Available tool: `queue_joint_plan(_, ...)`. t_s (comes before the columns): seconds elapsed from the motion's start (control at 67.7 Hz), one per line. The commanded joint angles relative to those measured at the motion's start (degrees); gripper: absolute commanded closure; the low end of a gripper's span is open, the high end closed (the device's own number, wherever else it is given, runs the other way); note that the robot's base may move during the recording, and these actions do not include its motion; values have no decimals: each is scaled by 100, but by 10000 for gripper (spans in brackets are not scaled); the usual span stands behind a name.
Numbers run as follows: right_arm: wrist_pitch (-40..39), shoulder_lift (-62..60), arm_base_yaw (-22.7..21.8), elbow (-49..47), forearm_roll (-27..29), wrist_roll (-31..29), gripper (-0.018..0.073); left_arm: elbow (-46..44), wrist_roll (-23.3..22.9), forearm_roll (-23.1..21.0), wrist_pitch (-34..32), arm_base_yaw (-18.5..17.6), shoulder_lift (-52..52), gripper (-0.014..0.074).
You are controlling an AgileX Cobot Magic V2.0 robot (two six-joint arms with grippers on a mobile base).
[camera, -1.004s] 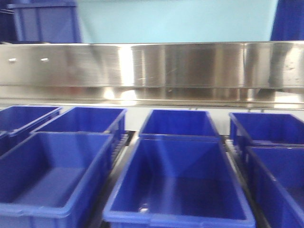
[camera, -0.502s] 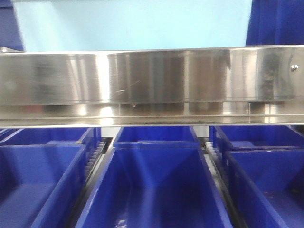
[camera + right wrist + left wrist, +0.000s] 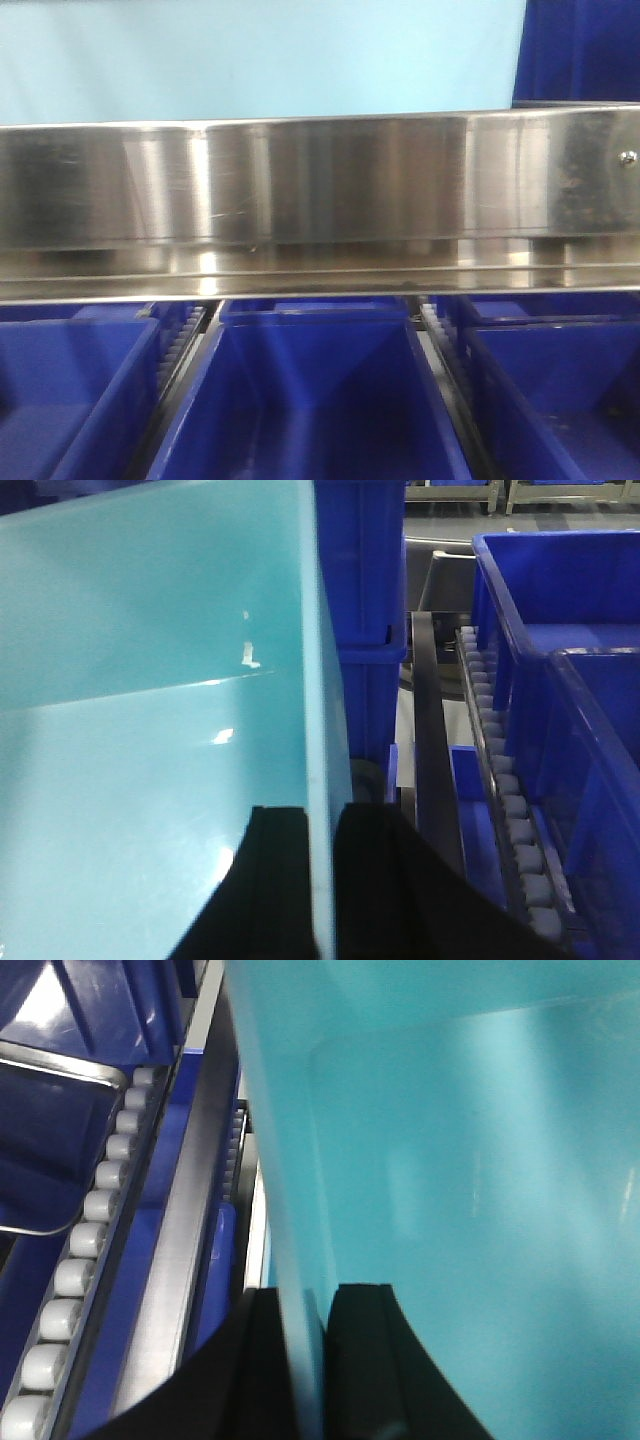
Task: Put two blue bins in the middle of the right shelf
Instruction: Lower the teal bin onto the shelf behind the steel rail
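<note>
A pale sky-blue bin [image 3: 260,60] fills the top of the front view, above a steel shelf beam. In the left wrist view my left gripper [image 3: 305,1300] is shut on the bin's left wall [image 3: 290,1180], one black finger [image 3: 262,1360] outside and one inside. The bin's smooth inside [image 3: 460,1160] takes up the right of that view. In the right wrist view my right gripper [image 3: 322,820] is shut on the bin's right wall [image 3: 318,680], with the bin's inside [image 3: 140,700] to its left. The bin's base is hidden.
A brushed steel shelf beam [image 3: 320,190] crosses the front view. Below it dark royal-blue bins [image 3: 310,400] sit in rows between roller tracks [image 3: 185,340]. More dark blue bins [image 3: 560,630] and rollers [image 3: 505,790] lie right of the bin, rollers [image 3: 85,1240] left.
The front view has closed in on the shelf. The steel beam sits lower and larger, the pale bin spreads wider across the top, and the dark blue bins below are cropped more.
</note>
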Motion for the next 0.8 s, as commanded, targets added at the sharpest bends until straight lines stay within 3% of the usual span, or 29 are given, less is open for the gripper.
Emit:
queue_joint_plan(0.0,-574,-41,65,-64,148,21,721,-46,83,-89,-213,-37,-12,707)
queue_joint_plan(0.783,-574,-41,65,-64,148,21,721,-46,83,-89,-213,-37,-12,707)
